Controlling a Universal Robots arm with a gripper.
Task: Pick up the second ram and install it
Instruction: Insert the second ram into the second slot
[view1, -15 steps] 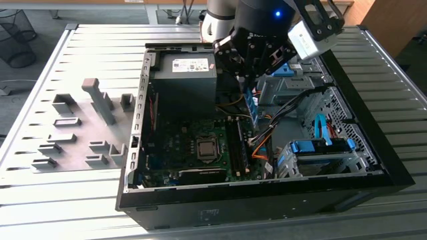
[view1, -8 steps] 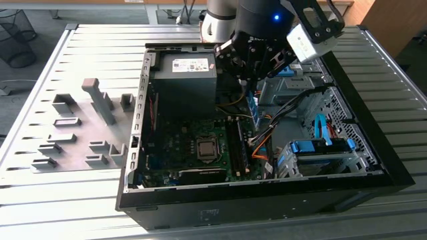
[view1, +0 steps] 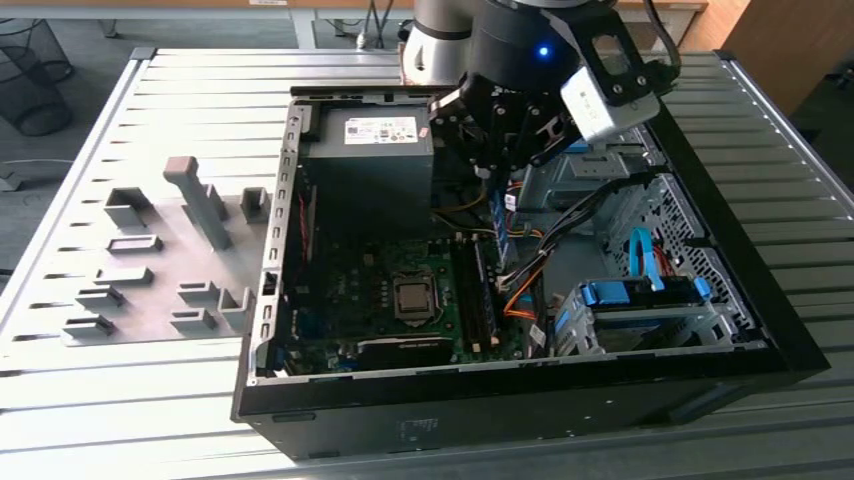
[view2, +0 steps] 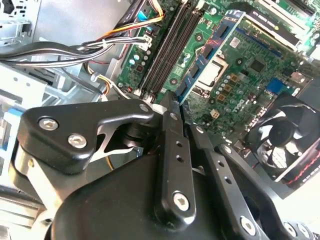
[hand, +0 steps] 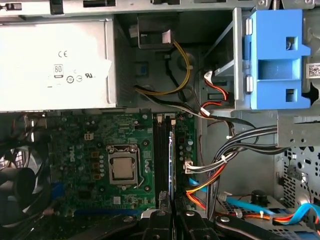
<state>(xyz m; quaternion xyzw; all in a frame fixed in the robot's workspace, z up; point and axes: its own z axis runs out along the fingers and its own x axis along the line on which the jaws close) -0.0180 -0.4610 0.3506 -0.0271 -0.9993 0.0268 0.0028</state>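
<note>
The gripper (view1: 511, 150) hangs inside the open case (view1: 747, 330), its fingers (hand: 157, 222) clamped on the ram (view1: 502, 215); the stick points down from the fingertips toward the board (view1: 360, 300), above the slots (view1: 475, 290) and not yet in one. In the first wrist view the ram (hand: 170, 150) shows edge-on as a thin blue line running along the black slots (hand: 161, 155); in the second wrist view its chips and pale label face the camera (view2: 207, 52), and the stick juts out from between the fingers (view2: 172, 125).

The main risk is a miss at the slot – the ram seems to lie between two slots rather than squarely over one, so a straight push could land its edge on a slot wall and stress the board. A slight tilt in the grip would have the same effect: one end seats, the other rides up. Whether the notch matches the slot key cannot be told; if it is reversed, force would damage the contacts. The cables (hand: 220, 165) run just beside the slots – the wide fingers could snag one on the way down; the end latches, if closed, would block seating.
</note>
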